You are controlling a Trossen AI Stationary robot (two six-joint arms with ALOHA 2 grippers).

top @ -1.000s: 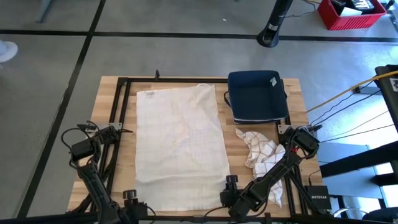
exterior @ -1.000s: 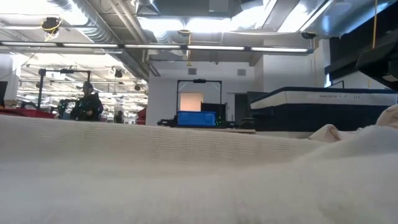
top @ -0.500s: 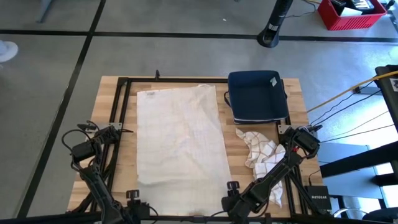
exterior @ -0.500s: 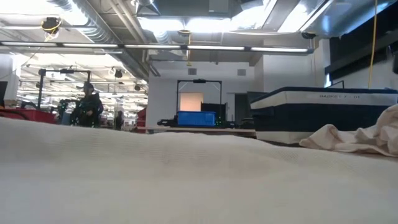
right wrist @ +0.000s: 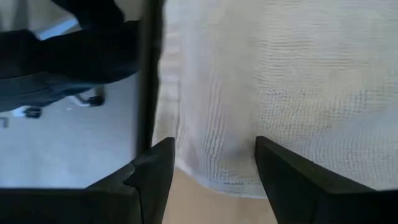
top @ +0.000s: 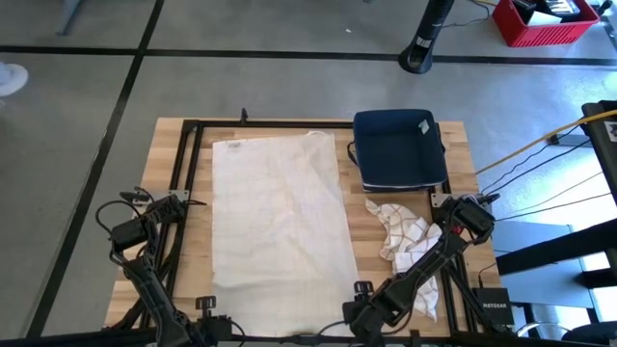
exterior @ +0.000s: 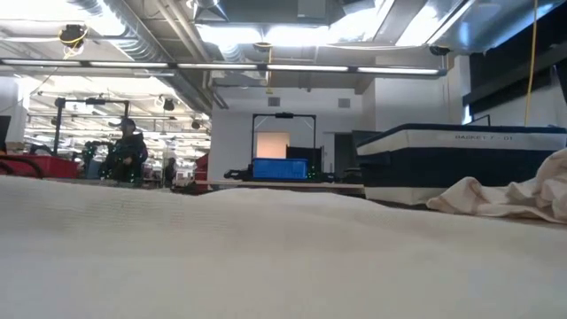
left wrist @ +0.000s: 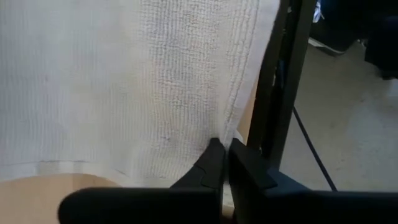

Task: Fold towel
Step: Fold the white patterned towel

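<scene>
A white towel (top: pixel 280 231) lies spread flat on the wooden table, its long sides running from the far edge to the near edge. My left gripper (left wrist: pixel 222 152) is at the towel's near-left corner (top: pixel 214 306), pointing down and shut on the cloth. My right gripper (right wrist: pixel 211 165) is at the towel's near-right corner (top: pixel 352 301). It is open, and its two fingers stand on either side of the cloth's edge (right wrist: pixel 211 177). The low view shows the towel's surface (exterior: pixel 266 257) close up. My left gripper pinches the towel's near-left corner (left wrist: pixel 231 134) between its two fingers, right at the hemmed edge. The fingers come from above, pointing down. The cloth around the pinch lies flat on the table and is slack; one layer or several, I cannot tell.
A crumpled checked cloth (top: pixel 405 231) lies to the right of the towel. A dark blue tray (top: pixel 398 149) stands at the far right. A black frame (top: pixel 183 164) runs along the table's left and far sides, and a bar (left wrist: pixel 280 93) along its near edge. A person (exterior: pixel 124 146) stands far off.
In the low view the towel's raised hump on the right has sunk, so the cloth lies lower and the checked cloth shows behind it. My right gripper has shifted slightly toward the table's near edge.
</scene>
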